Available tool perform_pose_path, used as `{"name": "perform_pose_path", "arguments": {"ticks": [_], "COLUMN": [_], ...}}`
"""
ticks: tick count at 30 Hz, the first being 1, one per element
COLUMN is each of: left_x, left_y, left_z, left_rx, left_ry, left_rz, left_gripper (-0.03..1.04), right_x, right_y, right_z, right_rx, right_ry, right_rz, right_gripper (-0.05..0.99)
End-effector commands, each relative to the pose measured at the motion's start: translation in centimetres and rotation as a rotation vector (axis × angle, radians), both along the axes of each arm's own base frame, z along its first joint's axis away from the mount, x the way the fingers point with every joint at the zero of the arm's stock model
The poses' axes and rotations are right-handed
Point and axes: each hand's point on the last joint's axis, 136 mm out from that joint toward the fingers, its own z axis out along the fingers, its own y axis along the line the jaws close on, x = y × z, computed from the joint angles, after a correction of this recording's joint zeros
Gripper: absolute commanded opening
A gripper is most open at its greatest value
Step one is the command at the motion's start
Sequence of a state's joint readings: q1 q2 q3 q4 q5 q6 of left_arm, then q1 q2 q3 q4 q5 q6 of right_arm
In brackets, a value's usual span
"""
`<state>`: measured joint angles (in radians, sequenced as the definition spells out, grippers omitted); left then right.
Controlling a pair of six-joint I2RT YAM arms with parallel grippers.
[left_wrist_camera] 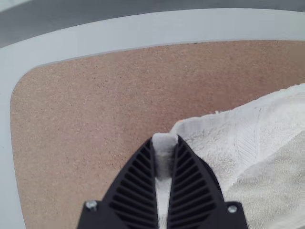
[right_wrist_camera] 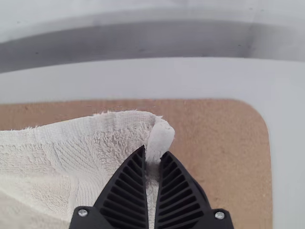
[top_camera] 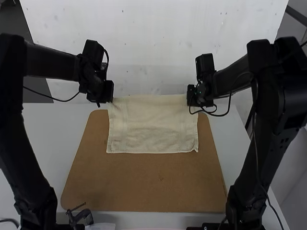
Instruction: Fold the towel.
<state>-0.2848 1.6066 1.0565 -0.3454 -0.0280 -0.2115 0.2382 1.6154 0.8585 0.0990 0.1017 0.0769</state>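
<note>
Two corners of the towel (top_camera: 152,127) are clamped between the left fingers (left_wrist_camera: 138,195) and right fingers (right_wrist_camera: 128,191); folding likely remains to be completed.

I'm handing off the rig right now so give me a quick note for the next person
Left gripper: shut on the towel's far left corner.
Right gripper: shut on its far right corner.
Towel: stretched between them, near edge over the board.
Done: both corners gripped; whether any fold is in already, I can't tell.
Left to do: likely bring the held edge over, then release.
</note>
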Motion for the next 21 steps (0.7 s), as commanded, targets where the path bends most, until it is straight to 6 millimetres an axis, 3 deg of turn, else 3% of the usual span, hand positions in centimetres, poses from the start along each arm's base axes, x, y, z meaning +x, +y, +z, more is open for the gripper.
{"name": "perform_pose_path", "arguments": {"ticks": [1, 10, 17, 21], "left_x": [-2.0, -6.6, -11.3, -12.9], "left_y": [-0.5, 0.3, -0.6, -0.7], "left_z": [1.4, 0.6, 0.5, -0.2], "left_rx": [-0.009, 0.004, -0.001, 0.009], "left_ry": [-0.030, 0.021, 0.053, 0.086], "left_rz": [-0.011, -0.030, -0.088, -0.104], "left_gripper": [0.02, 0.02, 0.02, 0.02], "right_x": [-1.5, -5.5, -8.7, -10.2], "right_y": [-0.1, -0.6, -0.9, -1.2], "right_z": [1.2, 1.1, 0.3, -0.5], "right_rx": [0.003, 0.002, -0.018, -0.024], "right_ry": [-0.024, 0.002, 0.032, 0.059], "right_rz": [0.076, 0.118, 0.143, 0.142], "right_gripper": [0.02, 0.02, 0.02, 0.02]}}
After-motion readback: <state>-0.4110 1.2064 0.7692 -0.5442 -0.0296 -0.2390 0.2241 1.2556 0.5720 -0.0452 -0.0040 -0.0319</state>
